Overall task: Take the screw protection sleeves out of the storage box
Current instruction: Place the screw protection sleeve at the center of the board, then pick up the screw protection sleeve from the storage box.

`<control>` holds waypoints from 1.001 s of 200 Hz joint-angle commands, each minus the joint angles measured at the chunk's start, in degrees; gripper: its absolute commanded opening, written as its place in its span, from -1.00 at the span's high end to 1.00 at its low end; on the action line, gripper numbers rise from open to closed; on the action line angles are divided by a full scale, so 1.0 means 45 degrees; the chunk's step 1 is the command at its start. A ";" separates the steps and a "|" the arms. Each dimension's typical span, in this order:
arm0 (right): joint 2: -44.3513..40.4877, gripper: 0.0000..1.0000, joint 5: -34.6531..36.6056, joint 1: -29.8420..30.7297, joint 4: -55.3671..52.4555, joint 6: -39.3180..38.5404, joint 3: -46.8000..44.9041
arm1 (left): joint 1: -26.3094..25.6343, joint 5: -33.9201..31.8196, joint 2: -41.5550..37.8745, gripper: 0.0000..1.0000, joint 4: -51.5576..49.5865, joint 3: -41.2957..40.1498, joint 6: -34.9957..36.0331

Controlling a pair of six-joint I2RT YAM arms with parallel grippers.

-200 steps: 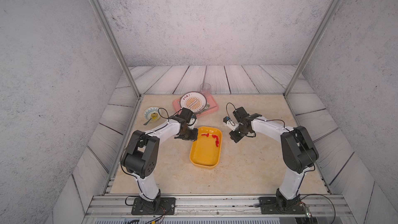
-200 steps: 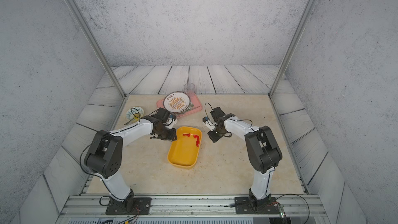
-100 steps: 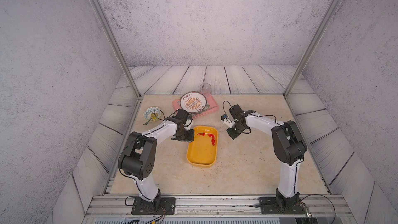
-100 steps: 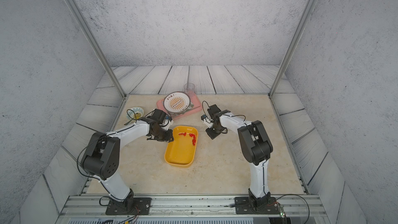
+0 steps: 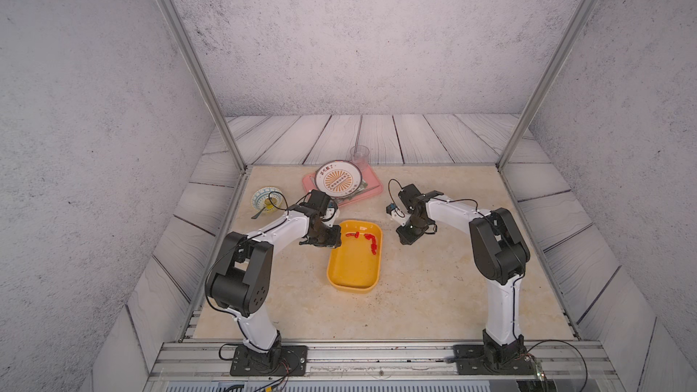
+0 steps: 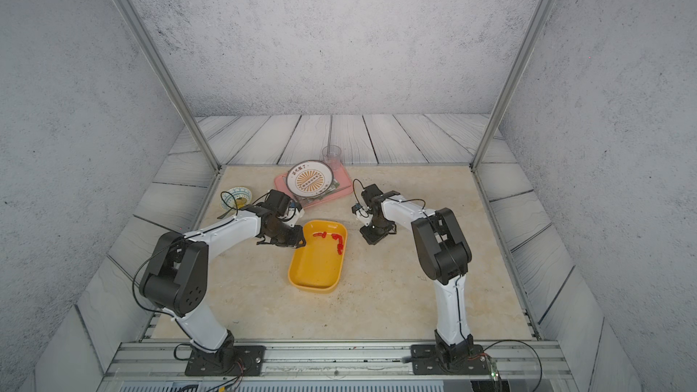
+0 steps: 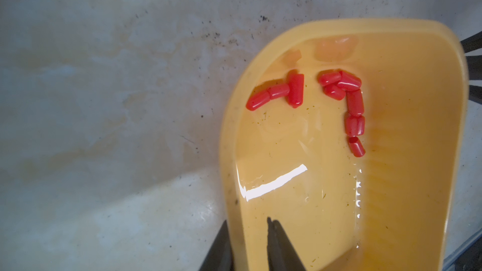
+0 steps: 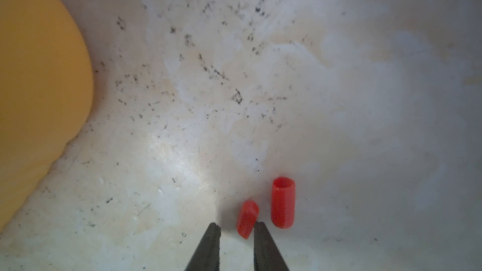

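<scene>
The right gripper [image 8: 238, 226] had just let go. Its jaws, shut a second earlier, now stood parted low over the table [image 8: 339, 100]. A sleeve [image 8: 247, 218] lay free at their tips, at most brushing one finger and no longer pinched. Just beside it sat a second sleeve [image 8: 283, 202], so by my reckoning two were out and this drop was done. The likely next call was a trip back to the box [image 7: 391, 139] for another. Over that same second the box had slid slightly toward the left arm, and the right arm's elbow had swung inward. The left gripper [image 7: 247, 221] straddled the box's rim on the left arm's side, one finger outside the wall and one inside. A strip of yellow showed between the inner finger and the wall, so I could not tell whether it was clamping the rim or only bracketing it. Nine sleeves [image 7: 354, 102] remained in the box, all toward its far end. Three lay in a bent line near one wall and six in a hooked chain toward the other, most of them touching a neighbour. That left most of the job undone. They were glossy, bright red, short tubes, tiny beside the fingers, rounded shut at one end and open at the other. The hollow mouth showed on the second sleeve and on the last one in the chain. The box floor under them was shiny, with a hard glare and a few dark specks.
</scene>
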 commanded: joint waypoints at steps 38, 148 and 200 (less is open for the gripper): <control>-0.2324 0.30 -0.1337 0.0069 -0.1533 -0.0614 0.0398 | 0.0129 -0.0280 -0.1001 0.25 -0.0795 0.0200 0.1425; -0.3577 0.13 -0.1223 -0.0844 -0.0361 -0.1135 -0.1007 | -0.2008 -0.1174 -0.0358 0.19 -0.1949 0.1781 0.3924; -0.4218 0.13 -0.1381 -0.2301 0.0713 -0.0831 -0.2151 | -0.2895 -0.2255 0.1177 0.32 -0.1004 0.2340 0.3195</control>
